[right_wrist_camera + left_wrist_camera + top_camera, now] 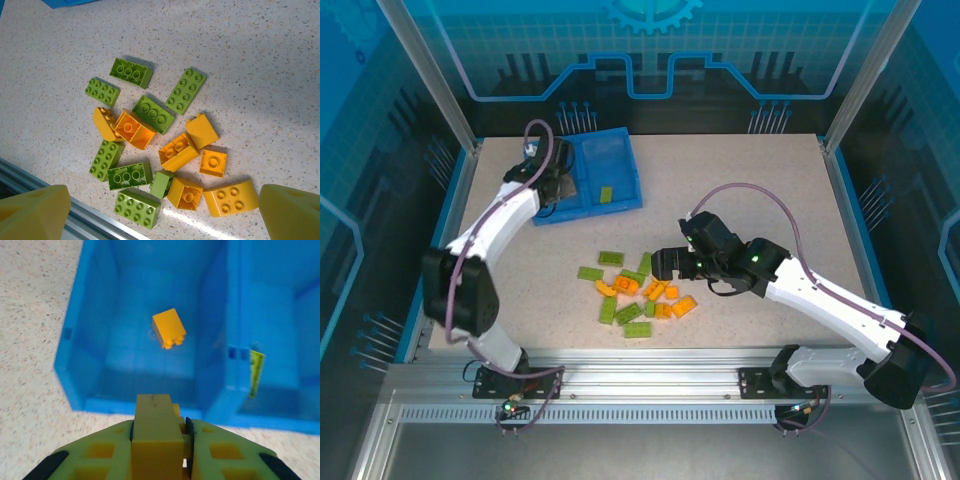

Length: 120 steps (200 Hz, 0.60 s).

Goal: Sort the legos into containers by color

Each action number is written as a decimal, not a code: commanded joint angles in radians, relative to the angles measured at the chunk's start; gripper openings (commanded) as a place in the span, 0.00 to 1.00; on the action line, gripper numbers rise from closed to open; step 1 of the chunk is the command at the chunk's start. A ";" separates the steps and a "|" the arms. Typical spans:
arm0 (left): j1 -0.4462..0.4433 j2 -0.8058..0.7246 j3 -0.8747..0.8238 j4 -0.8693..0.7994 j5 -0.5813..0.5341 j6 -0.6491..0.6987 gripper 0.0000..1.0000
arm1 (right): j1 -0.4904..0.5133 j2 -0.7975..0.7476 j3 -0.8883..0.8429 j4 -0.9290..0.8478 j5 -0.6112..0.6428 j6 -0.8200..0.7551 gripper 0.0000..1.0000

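Your bench carries the blue tray at its far left. The loose legos lie well apart from it, in a heap near the middle front.

Your left gripper sits at the tray's near left corner, over the rim of the left compartment. Its jaws are closed on a brick, and you can see it between them. One orange brick is inside that compartment, ahead of the jaws and clear of them. Past the central divider, a single lime green brick sits in the right compartment, close against the divider.

Your right gripper is just beside the heap's far right edge. Its jaws are spread wide and hold nothing. In the right wrist view the yellow fingers stand at the two lower corners, and the heap lies between and beyond them, untouched. The orange and green bricks there are mixed, several touching, some tipped on their sides. A long green brick lies at the heap's outer edge.
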 commanded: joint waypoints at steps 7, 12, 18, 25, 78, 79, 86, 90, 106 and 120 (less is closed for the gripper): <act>0.058 0.144 0.107 0.003 0.027 -0.008 0.17 | 0.010 -0.034 0.029 -0.029 0.015 -0.003 0.98; 0.069 0.173 0.115 0.006 0.043 -0.020 0.17 | 0.010 -0.041 0.026 -0.031 0.017 -0.001 0.98; 0.079 0.199 0.123 0.009 0.061 -0.032 0.17 | 0.010 -0.050 0.022 -0.032 0.020 0.002 0.98; 0.091 0.230 0.131 0.015 0.088 -0.047 0.17 | 0.010 -0.061 0.015 -0.032 0.024 0.005 0.98; 0.110 0.337 0.213 0.023 0.177 -0.036 0.34 | 0.011 -0.095 -0.004 -0.056 0.047 0.009 0.98; 0.110 0.335 0.212 0.023 0.177 -0.036 0.34 | 0.011 -0.096 -0.004 -0.056 0.048 0.009 0.98; 0.109 0.321 0.209 0.026 0.181 -0.037 0.37 | 0.010 -0.096 -0.006 -0.058 0.051 0.009 0.98; 0.109 0.313 0.206 0.028 0.182 -0.040 0.39 | 0.010 -0.096 -0.007 -0.057 0.052 0.009 0.98; 0.109 0.267 0.191 0.030 0.190 -0.040 0.42 | 0.011 -0.094 -0.011 -0.051 0.054 0.010 0.98; 0.109 0.219 0.175 0.028 0.190 -0.039 0.44 | 0.010 -0.086 -0.012 -0.043 0.054 0.008 0.98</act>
